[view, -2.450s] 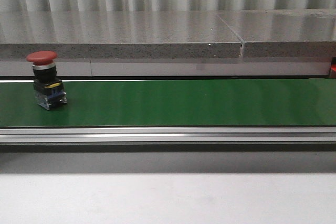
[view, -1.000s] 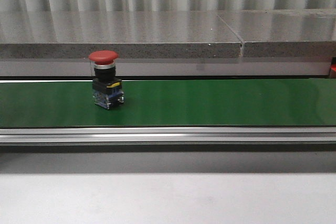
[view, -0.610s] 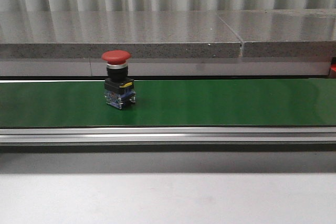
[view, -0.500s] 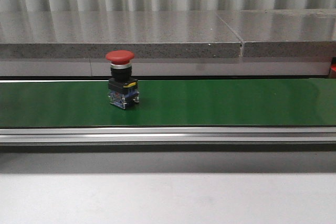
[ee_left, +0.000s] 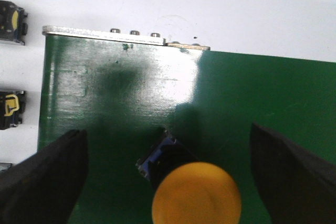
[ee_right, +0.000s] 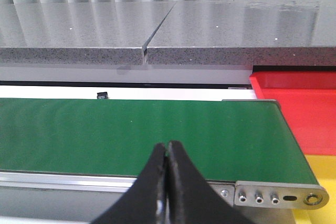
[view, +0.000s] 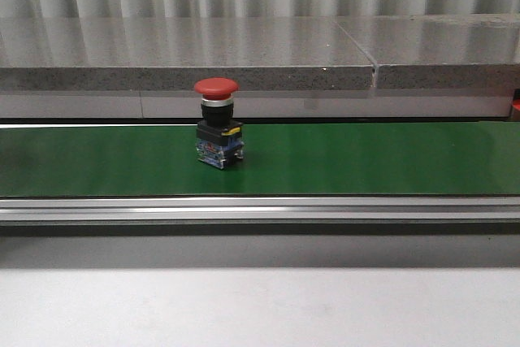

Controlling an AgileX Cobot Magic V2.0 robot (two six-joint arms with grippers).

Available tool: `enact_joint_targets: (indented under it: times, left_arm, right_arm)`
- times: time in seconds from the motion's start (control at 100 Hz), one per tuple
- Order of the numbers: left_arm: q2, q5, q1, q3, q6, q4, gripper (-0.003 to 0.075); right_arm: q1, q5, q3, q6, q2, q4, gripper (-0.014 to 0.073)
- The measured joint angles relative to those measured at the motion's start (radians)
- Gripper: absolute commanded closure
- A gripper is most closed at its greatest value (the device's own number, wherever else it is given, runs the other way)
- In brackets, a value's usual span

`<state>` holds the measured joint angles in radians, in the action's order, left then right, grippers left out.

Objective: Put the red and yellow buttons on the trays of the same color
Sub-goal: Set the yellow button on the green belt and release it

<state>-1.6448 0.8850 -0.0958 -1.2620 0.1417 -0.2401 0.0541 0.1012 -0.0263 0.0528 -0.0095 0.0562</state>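
1. Here, in the front view, a red button (view: 217, 123) stands upright on the green belt (view: 366, 160), left of the belt's middle; its red cap is on top, its black and blue body below.
2. Behind the belt runs a grey stone ledge (view: 244, 54); in front of it lies an aluminium rail (view: 260, 209), then a pale surface (view: 260, 306).
3. In the left wrist view, the left gripper (ee_left: 168, 182) is spread wide, one dark finger at each lower corner, with nothing between them touching either.
4. Between those fingers a yellow button (ee_left: 195, 195) stands on the belt (ee_left: 273, 103), seen from above, near the belt's end.
5. Beside that belt end, on the white surface, lie several dark parts (ee_left: 11, 22) with yellow marks.
6. In the right wrist view, the right gripper (ee_right: 167, 161) has its fingers pressed together, empty, over the belt's near edge.
7. Past the belt's end sit a red tray (ee_right: 299, 111) and, nearer the camera, a yellow tray (ee_right: 323, 174).
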Motion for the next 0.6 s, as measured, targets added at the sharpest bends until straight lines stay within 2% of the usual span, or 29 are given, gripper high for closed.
enact_joint_targets:
  times: [0.31, 0.45, 0.6]
  left_arm:
    - [0.184, -0.026, 0.083, 0.002, 0.049, 0.0, 0.0101]
    - [0.332, -0.118, 0.132, 0.072, 0.055, 0.0, 0.0101]
    - [0.514, -0.241, 0.18, 0.22, 0.055, 0.0, 0.0101]
  right_arm:
    - [0.0, 0.0, 0.0, 0.0, 0.0, 0.0, 0.0661]
    - [0.0, 0.0, 0.0, 0.0, 0.0, 0.0, 0.0661]
    - [0.0, 0.0, 0.0, 0.0, 0.0, 0.0, 0.0661]
